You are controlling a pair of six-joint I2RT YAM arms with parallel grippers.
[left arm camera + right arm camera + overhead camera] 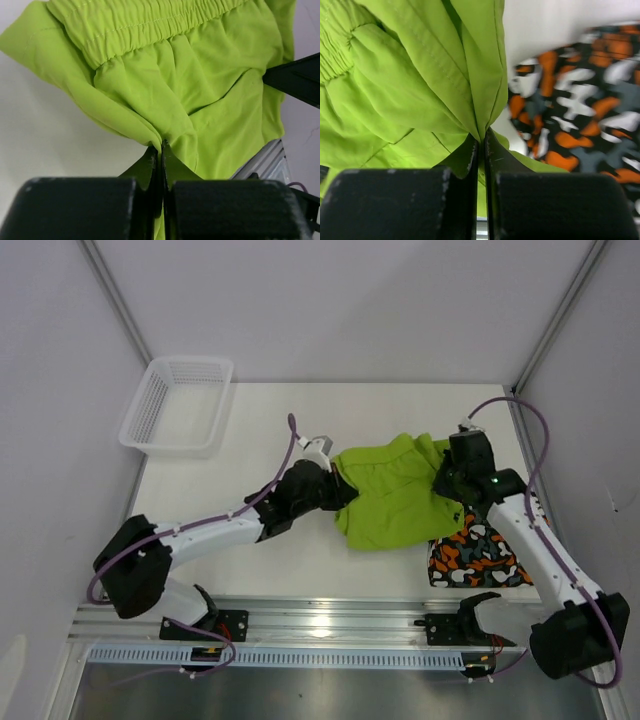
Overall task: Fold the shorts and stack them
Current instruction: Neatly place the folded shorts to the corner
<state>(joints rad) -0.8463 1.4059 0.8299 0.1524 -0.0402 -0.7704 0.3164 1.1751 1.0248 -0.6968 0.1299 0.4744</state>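
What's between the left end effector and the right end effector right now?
The lime green shorts span that stretch, pinched by the left end effector and the right end effector; the top view shows it.

**Cloth, plastic and metal surfaces**

The lime green shorts are thin, smooth, matt cloth with a puckered elastic waistband. At 4 o'clock from them, the camouflage shorts are soft matt cloth. At 10 o'clock, the basket is white plastic mesh. The table is smooth and matt; the rail at 6 o'clock is shiny metal.
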